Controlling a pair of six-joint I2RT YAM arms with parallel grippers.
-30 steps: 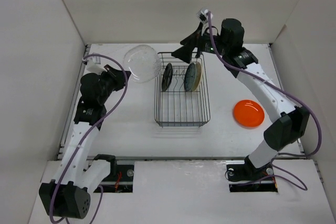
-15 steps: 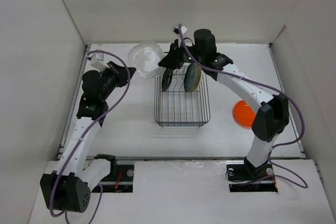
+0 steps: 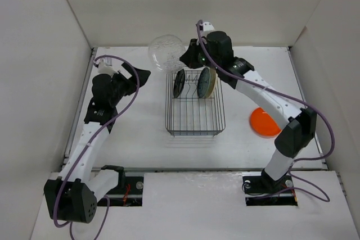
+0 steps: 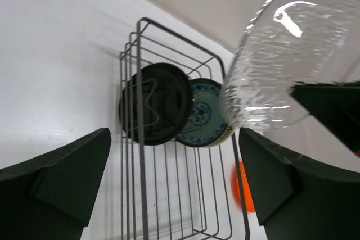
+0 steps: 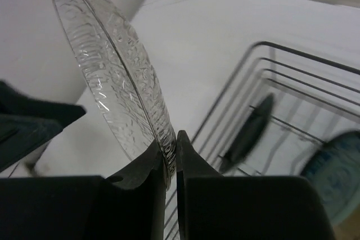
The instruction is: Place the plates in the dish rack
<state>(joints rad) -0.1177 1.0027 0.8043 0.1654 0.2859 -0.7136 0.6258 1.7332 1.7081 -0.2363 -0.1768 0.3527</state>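
**A:** Right wrist view first: what is the right gripper (image 5: 169,158) doing?
**B:** It is clamping the rim of the clear glass plate (image 5: 112,82), holding it on edge in the air near the far left corner of the dish rack (image 3: 194,132).
**A:** And the left gripper (image 3: 138,78)?
**B:** It is gaping wide, gripping nothing, near that plate.
**A:** The rest?
**B:** The black plate (image 3: 179,82), teal plate (image 4: 202,113) and cream plate (image 3: 209,81) are standing upright in the rack. The orange plate (image 3: 263,123) is lying on the table (image 3: 140,133) to the rack's right.
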